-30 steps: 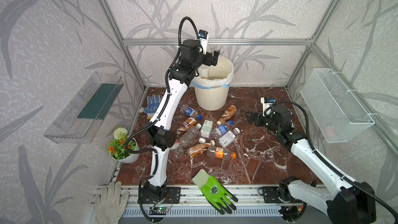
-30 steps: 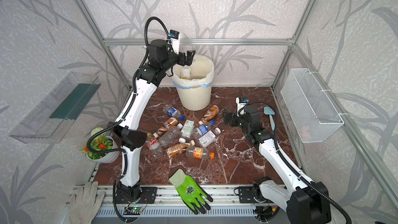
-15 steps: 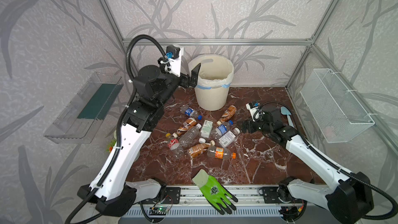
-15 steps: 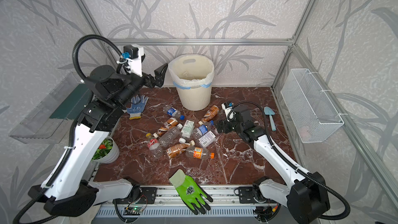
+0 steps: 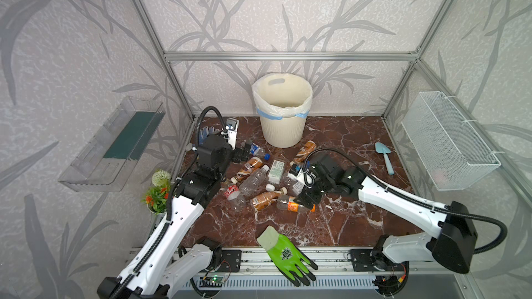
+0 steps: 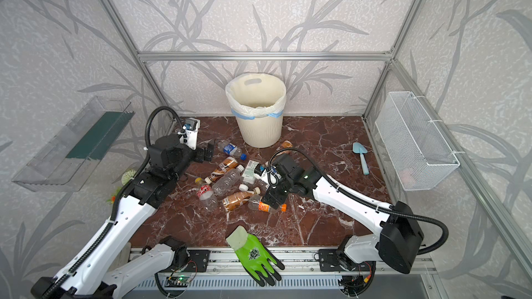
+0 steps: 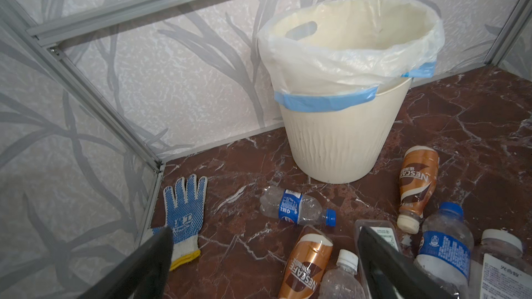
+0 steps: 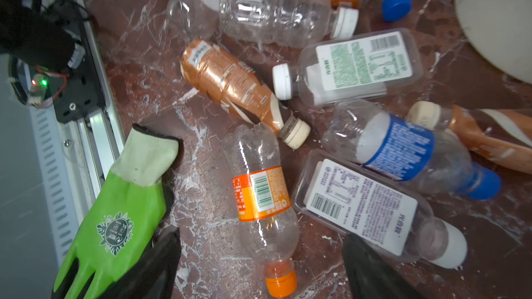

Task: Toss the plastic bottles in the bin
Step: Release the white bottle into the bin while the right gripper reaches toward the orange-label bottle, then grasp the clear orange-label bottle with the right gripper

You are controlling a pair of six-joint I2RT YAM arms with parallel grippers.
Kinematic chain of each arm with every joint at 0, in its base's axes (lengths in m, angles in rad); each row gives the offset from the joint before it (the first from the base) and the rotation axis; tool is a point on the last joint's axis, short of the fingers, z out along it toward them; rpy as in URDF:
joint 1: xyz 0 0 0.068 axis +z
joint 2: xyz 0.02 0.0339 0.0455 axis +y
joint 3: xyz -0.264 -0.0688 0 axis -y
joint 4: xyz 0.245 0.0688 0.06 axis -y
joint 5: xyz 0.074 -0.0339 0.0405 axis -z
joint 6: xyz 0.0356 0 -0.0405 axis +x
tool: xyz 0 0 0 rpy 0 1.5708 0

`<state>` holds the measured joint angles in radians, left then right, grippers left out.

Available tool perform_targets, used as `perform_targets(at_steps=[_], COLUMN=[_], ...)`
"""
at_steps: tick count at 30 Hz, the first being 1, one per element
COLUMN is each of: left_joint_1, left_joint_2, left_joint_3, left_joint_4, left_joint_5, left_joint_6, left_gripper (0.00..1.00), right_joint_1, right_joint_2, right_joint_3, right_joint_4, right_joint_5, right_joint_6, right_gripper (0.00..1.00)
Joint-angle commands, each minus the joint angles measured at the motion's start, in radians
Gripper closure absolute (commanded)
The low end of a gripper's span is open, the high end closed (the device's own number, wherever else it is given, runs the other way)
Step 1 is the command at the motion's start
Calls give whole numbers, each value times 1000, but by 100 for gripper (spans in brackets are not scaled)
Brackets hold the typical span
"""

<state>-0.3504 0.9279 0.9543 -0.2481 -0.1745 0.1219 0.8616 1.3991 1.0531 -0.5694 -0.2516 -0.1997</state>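
bin (image 5: 283,133) interior mostly hidden, plastic bottles (image 5: 253,179) overlapping

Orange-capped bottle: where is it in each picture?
Top view: orange-capped bottle at the pile's near edge, under the right gripper.
Top view: bottle, same spot.
Left wrist: not in it.
Right wrist: bottle between the open jaws.
Landmark: the green glove nearby.

Glossy marble floor (image 5: 342,136), clear plastic bottles (image 8: 260,197)

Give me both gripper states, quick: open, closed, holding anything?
Left gripper: open, holding nothing.
Right gripper: open, jaws on either side of the orange-label bottle, which lies on the floor, not gripped.
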Motion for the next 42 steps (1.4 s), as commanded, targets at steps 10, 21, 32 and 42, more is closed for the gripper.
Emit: perform_targets(at_steps=[10,21,32,42], left_joint_1=[10,10,12,11], left_joint_2=[29,69,71,72], left_joint_3=[-59,-51,-48,-49], left_joint_4=[23,12,9,10], left_joint_5=[74,87,82,95], left_joint_6=[-54,-66,-61,-67], left_gripper=[2,5,5,5], right_joint_1=[131,151,156,156], right_joint_2=[281,380,390,206], right_joint_3=[129,114,82,55], right_joint_4=[-97,10,84,114], right_joint_5=[129,272,344,372], right_joint_6=[-98,-129,-125,-68], right_gripper=[16,16,33,49])
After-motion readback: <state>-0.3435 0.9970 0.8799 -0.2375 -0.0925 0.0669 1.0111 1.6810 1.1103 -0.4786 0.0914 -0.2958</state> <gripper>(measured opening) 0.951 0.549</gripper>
